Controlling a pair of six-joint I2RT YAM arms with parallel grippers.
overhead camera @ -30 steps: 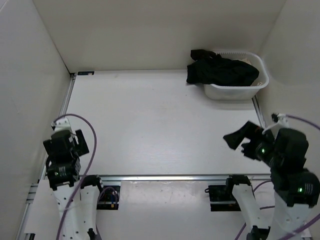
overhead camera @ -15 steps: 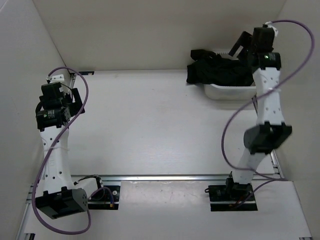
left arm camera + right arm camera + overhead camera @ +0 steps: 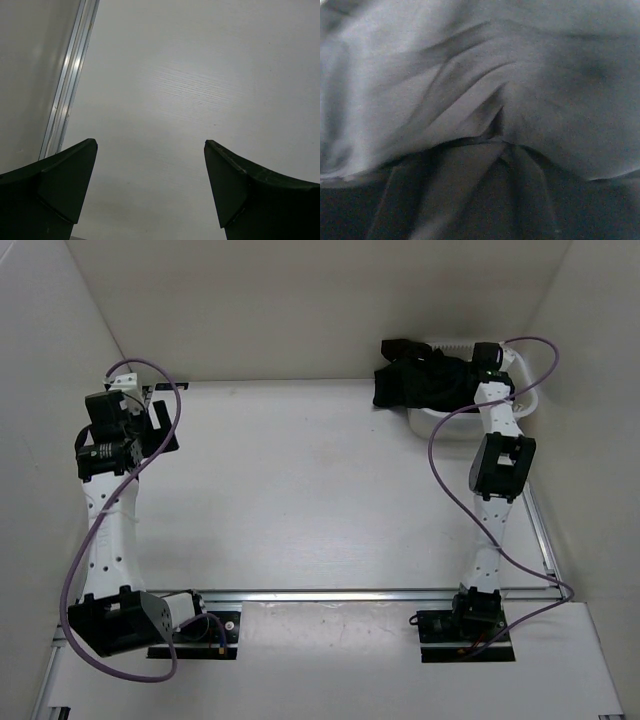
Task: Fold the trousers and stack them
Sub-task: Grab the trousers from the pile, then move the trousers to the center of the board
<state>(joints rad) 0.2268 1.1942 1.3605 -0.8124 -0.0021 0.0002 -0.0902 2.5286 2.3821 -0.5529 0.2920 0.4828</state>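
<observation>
The black trousers point(image 3: 428, 380) lie bunched in the white basket point(image 3: 447, 424) at the back right, one part hanging over its left rim. My right gripper point(image 3: 474, 364) is pressed down into them. In the right wrist view dark creased trouser fabric point(image 3: 470, 100) fills the picture and hides the fingers, so I cannot tell how the jaws stand. My left gripper point(image 3: 158, 430) hangs over the bare table at the far left. In the left wrist view the left gripper point(image 3: 150, 182) is open with only white tabletop between its fingers point(image 3: 65, 185).
White walls close the table on the left, back and right. An aluminium rail point(image 3: 65, 100) runs along the left edge, and another rail point(image 3: 350, 593) runs along the front by the arm bases. The right arm's purple cable point(image 3: 440, 490) loops over the table's right side.
The right arm has come down from above the basket and pushed its gripper into the trousers. The left arm has moved well toward the back, still open.
</observation>
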